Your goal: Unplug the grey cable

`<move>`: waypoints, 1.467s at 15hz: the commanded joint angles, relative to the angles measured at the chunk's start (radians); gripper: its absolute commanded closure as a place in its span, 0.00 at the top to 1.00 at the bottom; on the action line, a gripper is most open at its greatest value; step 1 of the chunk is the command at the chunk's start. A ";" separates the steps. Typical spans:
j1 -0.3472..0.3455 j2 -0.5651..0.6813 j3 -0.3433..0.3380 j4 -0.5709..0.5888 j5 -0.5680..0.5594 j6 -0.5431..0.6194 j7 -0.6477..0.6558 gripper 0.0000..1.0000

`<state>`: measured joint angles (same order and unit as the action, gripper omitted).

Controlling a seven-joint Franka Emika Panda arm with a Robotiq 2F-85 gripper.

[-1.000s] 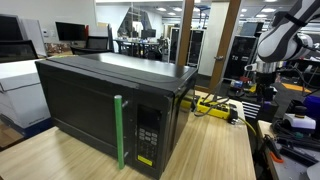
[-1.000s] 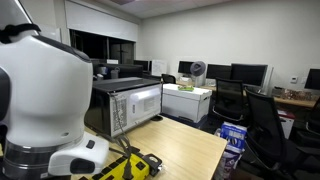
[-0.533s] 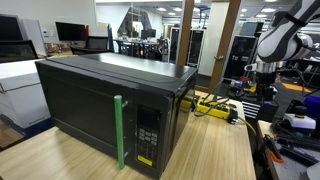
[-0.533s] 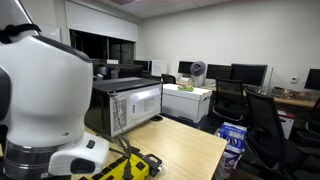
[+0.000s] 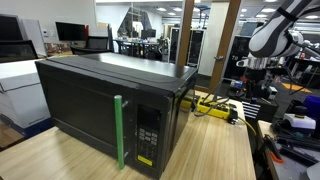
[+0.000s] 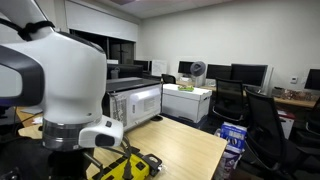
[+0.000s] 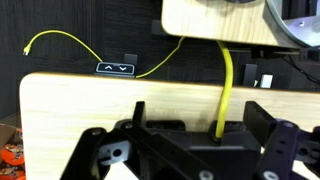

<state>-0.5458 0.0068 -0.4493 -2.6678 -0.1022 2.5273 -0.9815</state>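
Observation:
A grey cable shows at the yellow and black unit behind the microwave. My gripper (image 7: 200, 116) is open and empty, its two black fingers spread above a black block (image 7: 190, 150). A yellow cable (image 7: 226, 80) runs into the top of that block, between the fingers. In an exterior view the arm (image 5: 272, 32) hangs over the yellow and black unit (image 5: 214, 107) behind the microwave (image 5: 110, 100). In the other view the white arm body (image 6: 62, 80) fills the left side, above the same yellow and black unit (image 6: 128, 167).
The black microwave with a green strip on its door stands on a wooden table (image 5: 210, 150). A thin yellow wire (image 7: 60, 42) loops on the dark floor by a desk control panel (image 7: 111, 68). Office chairs (image 6: 262, 120) and desks stand beyond.
The arm has swung: its upper links shifted left in one exterior view, and its white body moved right and fills more of the other view.

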 commanded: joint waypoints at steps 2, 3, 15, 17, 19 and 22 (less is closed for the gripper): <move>0.054 -0.011 0.003 -0.008 0.064 0.074 -0.057 1.00; 0.063 -0.006 0.004 -0.009 0.072 0.104 -0.066 1.00; 0.113 0.081 0.070 0.062 0.735 0.198 -0.540 1.00; 0.109 0.129 0.089 0.110 0.837 0.186 -0.579 1.00; 0.103 0.181 0.113 0.161 0.927 0.181 -0.598 1.00; 0.100 0.258 0.147 0.219 0.999 0.188 -0.600 1.00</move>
<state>-0.4371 0.1774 -0.3341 -2.5117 0.8152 2.7059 -1.5347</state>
